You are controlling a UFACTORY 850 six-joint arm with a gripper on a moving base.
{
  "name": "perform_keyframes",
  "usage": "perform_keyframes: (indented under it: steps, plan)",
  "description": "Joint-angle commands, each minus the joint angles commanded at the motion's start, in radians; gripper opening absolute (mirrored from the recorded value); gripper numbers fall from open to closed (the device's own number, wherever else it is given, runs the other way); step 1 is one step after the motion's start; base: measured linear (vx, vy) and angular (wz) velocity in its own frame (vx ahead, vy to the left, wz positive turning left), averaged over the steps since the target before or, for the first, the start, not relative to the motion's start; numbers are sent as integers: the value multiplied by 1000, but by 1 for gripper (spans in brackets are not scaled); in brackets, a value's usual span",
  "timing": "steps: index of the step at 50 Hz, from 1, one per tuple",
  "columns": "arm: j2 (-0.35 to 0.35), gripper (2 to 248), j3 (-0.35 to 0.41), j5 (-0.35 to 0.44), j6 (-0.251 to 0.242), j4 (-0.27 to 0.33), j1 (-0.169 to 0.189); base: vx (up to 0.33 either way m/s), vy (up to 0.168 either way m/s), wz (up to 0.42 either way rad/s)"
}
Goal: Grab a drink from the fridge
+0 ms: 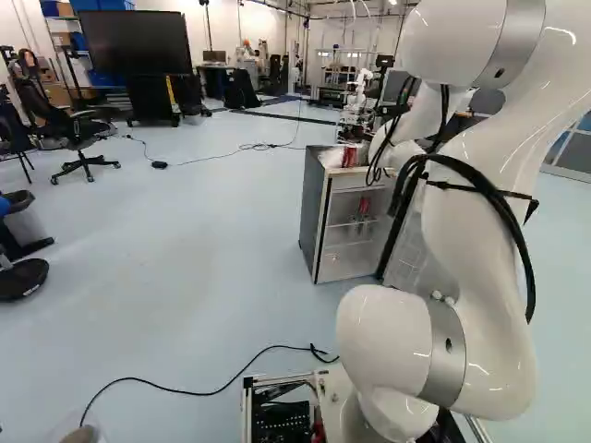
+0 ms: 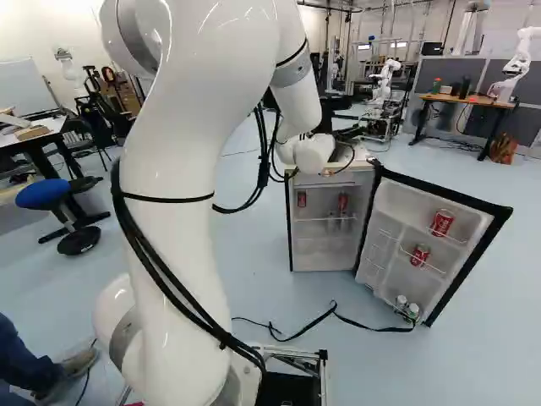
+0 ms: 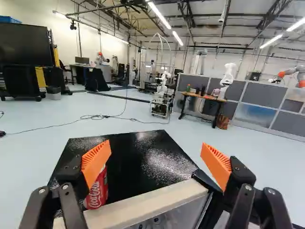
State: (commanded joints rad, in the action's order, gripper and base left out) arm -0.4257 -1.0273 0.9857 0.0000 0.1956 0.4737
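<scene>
A robotics lab; another robot (image 3: pixel 227 80); grey partitions (image 3: pixel 257 96); strip lights (image 3: pixel 158 13).

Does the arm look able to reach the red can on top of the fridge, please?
Probably yes: the gripper is open and the red can stands on the fridge, though one finger lines up with it, so sideways shifting seems needed.

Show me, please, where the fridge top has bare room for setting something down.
The fridge top looks bare from beyond the red can to the far edge, and from the can across to the door-side corner. It is crowded around the can, where one orange pad overlaps it in view.
</scene>
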Motion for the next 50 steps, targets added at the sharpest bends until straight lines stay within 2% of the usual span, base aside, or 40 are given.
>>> perform_keyframes:
  steps: [15,50]
  plan:
    - [-10,247,-47,-44,0,0,34,0,0,0]
    - [-46,247,-171,-225,0,-36,108,0,0,0]
